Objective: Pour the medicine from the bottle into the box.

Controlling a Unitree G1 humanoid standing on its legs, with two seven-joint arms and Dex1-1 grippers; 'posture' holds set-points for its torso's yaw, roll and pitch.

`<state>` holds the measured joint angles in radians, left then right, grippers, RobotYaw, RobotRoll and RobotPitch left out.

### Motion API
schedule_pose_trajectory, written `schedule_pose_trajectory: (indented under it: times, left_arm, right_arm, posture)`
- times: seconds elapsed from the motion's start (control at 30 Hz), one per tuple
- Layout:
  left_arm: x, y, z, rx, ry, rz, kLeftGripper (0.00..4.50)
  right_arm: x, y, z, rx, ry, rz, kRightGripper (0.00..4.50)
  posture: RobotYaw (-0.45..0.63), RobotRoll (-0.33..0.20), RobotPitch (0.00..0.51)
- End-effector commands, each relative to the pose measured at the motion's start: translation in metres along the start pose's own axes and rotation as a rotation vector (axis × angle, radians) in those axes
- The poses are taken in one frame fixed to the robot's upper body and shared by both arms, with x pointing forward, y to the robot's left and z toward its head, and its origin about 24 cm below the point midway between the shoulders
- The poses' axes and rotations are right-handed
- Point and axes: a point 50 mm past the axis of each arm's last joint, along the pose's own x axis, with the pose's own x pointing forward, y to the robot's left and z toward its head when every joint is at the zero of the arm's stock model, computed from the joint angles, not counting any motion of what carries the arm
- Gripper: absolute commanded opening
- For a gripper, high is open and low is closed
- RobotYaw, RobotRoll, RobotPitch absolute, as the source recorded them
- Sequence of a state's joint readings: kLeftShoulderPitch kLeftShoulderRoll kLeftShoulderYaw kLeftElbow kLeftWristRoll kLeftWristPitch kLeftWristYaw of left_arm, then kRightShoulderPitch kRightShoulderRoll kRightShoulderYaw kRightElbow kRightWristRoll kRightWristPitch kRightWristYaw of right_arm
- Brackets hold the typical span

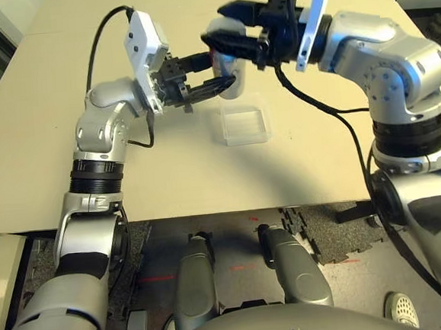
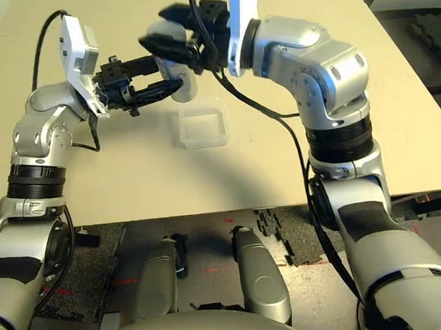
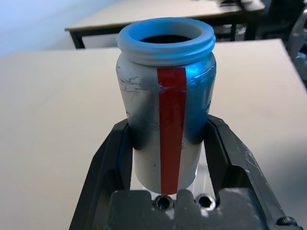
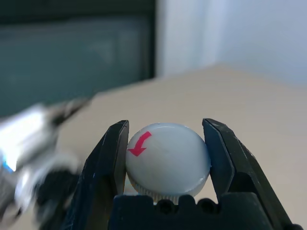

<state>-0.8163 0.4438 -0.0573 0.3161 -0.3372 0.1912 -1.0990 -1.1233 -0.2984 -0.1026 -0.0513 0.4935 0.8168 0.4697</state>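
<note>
My left gripper (image 3: 167,125) is shut on the bottle (image 3: 165,110), a silvery-white cylinder with a red stripe, held upright above the table. Its mouth stands uncapped and dark inside, and no medicine shows there. My right gripper (image 4: 165,124) is shut on the round grey cap (image 4: 165,160) with the red arrow, just above and beside the bottle (image 1: 232,87). The two grippers, left (image 1: 221,69) and right (image 1: 222,42), nearly meet over the table's far middle. The clear plastic box (image 1: 245,123) lies on the table just in front of the bottle, nothing visible inside.
The beige table (image 1: 43,148) spreads wide around the box. Black cables (image 1: 315,100) hang from both wrists over the tabletop. Another table (image 3: 144,14) stands in the background of the left wrist view.
</note>
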Motion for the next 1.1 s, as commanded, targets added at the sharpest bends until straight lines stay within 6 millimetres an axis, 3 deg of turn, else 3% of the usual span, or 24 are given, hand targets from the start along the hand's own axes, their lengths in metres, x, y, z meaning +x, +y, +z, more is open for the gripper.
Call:
schedule_pose_trajectory:
  times: [0.03, 0.17, 0.43, 0.87, 1.1]
  left_arm:
    - [0.002, 0.011, 0.001, 0.039, -0.004, 0.093, 2.31]
    - [0.002, 0.030, 0.000, 0.059, -0.003, 0.282, 2.31]
    - [-0.004, 0.053, -0.018, -0.009, 0.012, 0.619, 2.31]
    - [-0.007, 0.042, -0.046, -0.076, 0.047, 0.656, 2.31]
    - [-0.008, 0.040, -0.048, -0.079, 0.042, 0.672, 2.31]
  right_arm:
    - [-0.005, -0.019, -0.007, 0.019, 0.014, -0.123, 2.57]
    - [-0.013, -0.031, -0.033, -0.036, 0.093, -0.198, 2.57]
    - [-0.040, -0.055, -0.109, -0.010, 0.228, -0.389, 2.57]
    - [-0.071, -0.060, -0.198, 0.063, 0.401, -0.518, 2.57]
    - [-0.078, -0.055, -0.219, 0.082, 0.438, -0.518, 2.57]
  posture:
    - [-0.04, 0.000, 0.192]
    - [-0.04, 0.000, 0.189]
    - [-0.03, 0.000, 0.189]
    - [-0.01, 0.000, 0.192]
    - [0.00, 0.000, 0.196]
